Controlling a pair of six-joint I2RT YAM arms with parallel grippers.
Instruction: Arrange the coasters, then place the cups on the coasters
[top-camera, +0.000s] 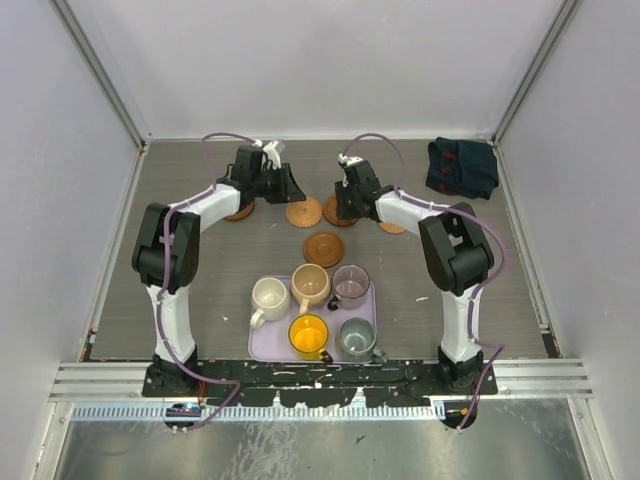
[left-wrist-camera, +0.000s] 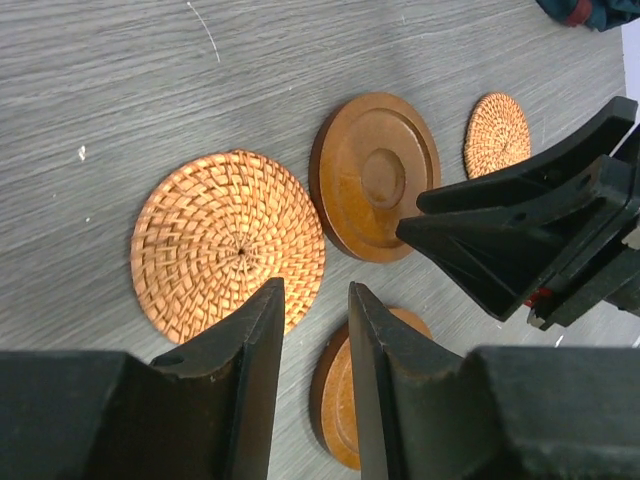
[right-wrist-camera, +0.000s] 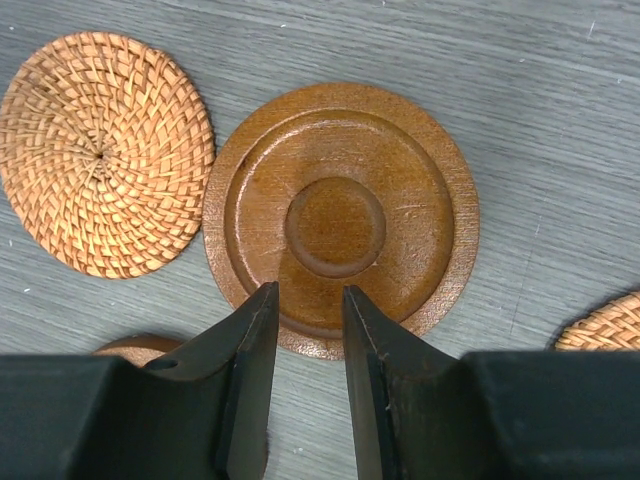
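The lavender tray (top-camera: 268, 345) sits just ahead of the arm bases, its longer side running left to right. All five cups (top-camera: 310, 286) stand upright in it. The cream-white cup (top-camera: 268, 297), a tan one and a mauve one fill the far row. The yellow cup (top-camera: 308, 335) and the grey-green cup (top-camera: 356, 337) fill the near row. The cream handle points near-left, the grey-green handle near-right.

The coasters (top-camera: 323, 248) lie flat on the table (top-camera: 400, 270) beyond the tray, none under a cup. Four form a loose row and one sits closer to the tray.

My left gripper (left-wrist-camera: 313, 290) hangs over the woven coaster (left-wrist-camera: 228, 240), jaws narrowly apart with nothing between them. My right gripper (right-wrist-camera: 308, 292) is over the ringed wooden coaster (right-wrist-camera: 340, 210), jaws likewise slightly parted. I can't tell whether its tips touch the wood.

Those two discs lie rim to rim and the claws crowd each other. There is bare table on either side of the tray, and a dark cloth (top-camera: 462, 167) in the far right corner.
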